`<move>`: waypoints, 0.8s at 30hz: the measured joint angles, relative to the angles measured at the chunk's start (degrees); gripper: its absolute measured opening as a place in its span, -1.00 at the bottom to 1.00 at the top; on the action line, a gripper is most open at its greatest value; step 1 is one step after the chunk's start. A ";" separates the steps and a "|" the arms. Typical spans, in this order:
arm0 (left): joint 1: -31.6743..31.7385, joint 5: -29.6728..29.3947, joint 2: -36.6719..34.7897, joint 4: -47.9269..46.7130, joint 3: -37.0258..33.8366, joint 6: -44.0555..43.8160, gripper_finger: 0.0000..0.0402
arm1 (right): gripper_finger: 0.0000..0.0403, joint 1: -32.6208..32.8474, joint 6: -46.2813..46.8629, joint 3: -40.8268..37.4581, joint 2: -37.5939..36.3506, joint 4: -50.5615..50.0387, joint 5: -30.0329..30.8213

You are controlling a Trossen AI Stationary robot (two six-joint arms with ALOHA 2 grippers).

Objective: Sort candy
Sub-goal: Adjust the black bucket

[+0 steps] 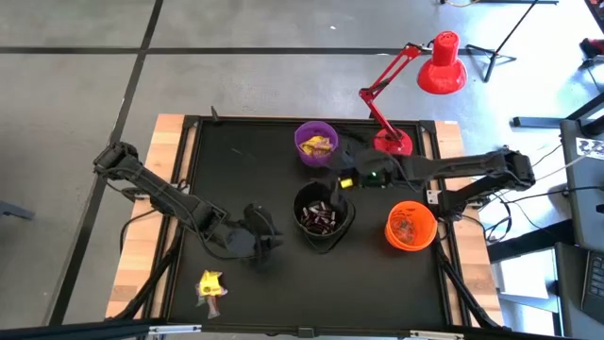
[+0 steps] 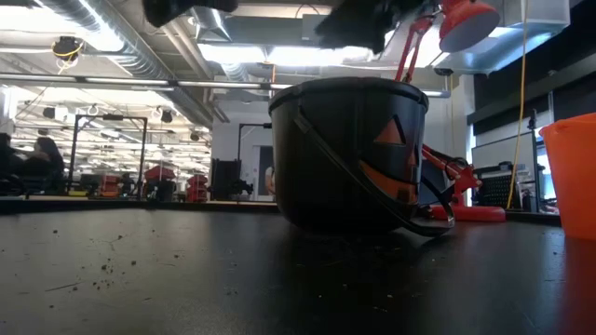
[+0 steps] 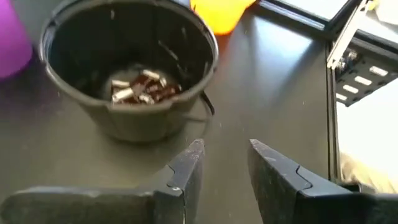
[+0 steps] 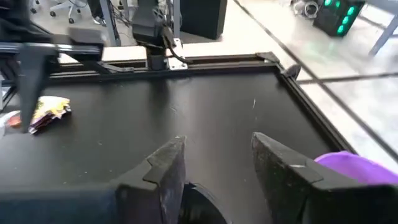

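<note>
A: Three bowls are sitting on the bench (image 1: 236, 170), and I am taking the black bowl (image 1: 324, 217) as the landmark. The purple bowl (image 1: 315, 143) is standing just behind it, and the orange bowl (image 1: 411, 228) is sitting just beside it toward the right arm's side.

B: Why three?

A: My judgement is one bowl for each kind of candy. Dark brown pieces (image 3: 142, 88) are lying in the bottom of the black bowl, yellow pieces (image 1: 317, 144) are showing in the purple bowl, and something reddish, too small to tell, is sitting in the orange bowl.

B: What are the arms doing?

A: The right gripper (image 1: 337, 185) is hanging over the black bowl's rim, its fingers (image 4: 169, 167) standing apart and holding nothing I can see. That placing suits dropping a dark piece in, though no falling piece is showing. The left gripper (image 1: 267, 239) is waiting raised, just beside the black bowl on the left arm's side, facing it, with its fingers (image 3: 189, 168) narrowly parted and empty.

B: Is anything remaining loose?

A: One small cluster (image 1: 210, 285), a yellow wrapper with a paler piece touching it, is lying on the bench well apart from the black bowl, near the front edge on the left arm's side. I would say the sorting is nearly finished. A red lamp (image 1: 415, 80) is standing beyond the purple bowl.
</note>
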 joint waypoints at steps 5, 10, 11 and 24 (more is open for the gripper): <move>-2.66 1.81 0.00 -2.87 -0.02 -4.42 -0.42 | -0.17 4.97 -1.47 0.02 -2.91 -2.21 3.49; -5.15 1.21 0.00 -6.57 -0.02 -8.90 -0.42 | -0.18 7.45 -1.42 0.09 -5.28 -12.27 7.31; -5.46 0.38 0.00 -6.85 -0.02 -9.07 -0.42 | -0.18 7.36 -1.12 0.09 -5.42 -15.22 8.13; -3.96 -5.29 0.00 -7.04 -0.02 -8.57 -0.42 | -0.18 -6.15 2.21 -7.39 -4.71 -19.68 6.31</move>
